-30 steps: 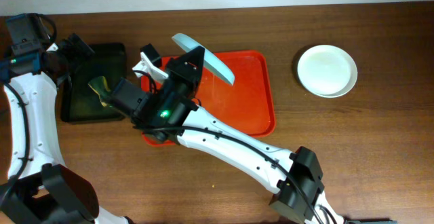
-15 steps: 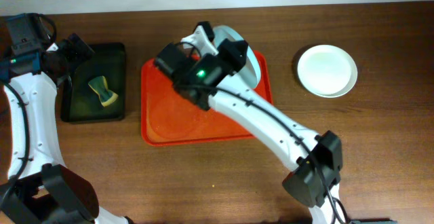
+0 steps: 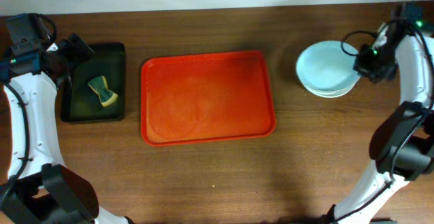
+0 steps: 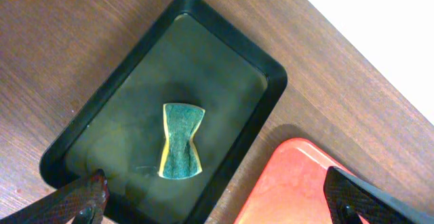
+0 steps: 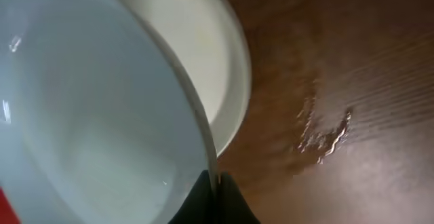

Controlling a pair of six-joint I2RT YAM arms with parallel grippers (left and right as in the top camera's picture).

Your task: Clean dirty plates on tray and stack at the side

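The red tray [image 3: 203, 132] lies bare in the middle of the table; its corner also shows in the left wrist view [image 4: 298, 190]. My right gripper [image 3: 366, 64] is shut on the rim of the pale blue plate [image 3: 324, 66], holding it over the cream-white plate [image 3: 332, 91] at the right side. In the right wrist view the blue plate [image 5: 95, 115] lies above the cream plate [image 5: 203, 54], with my fingers [image 5: 213, 197] pinching its edge. My left gripper [image 4: 217, 203] is open above the dark tub.
A dark green-black tub [image 3: 71, 108] at the left holds a green and yellow sponge [image 3: 102, 91]; both show in the left wrist view, tub [image 4: 264, 68] and sponge [image 4: 182, 141]. Light glints on the wood beside the plates.
My right arm swung from over the tray to the far right, carrying the pale blue plate onto the cream-white plate. The tray is now bare. The left arm has not moved.
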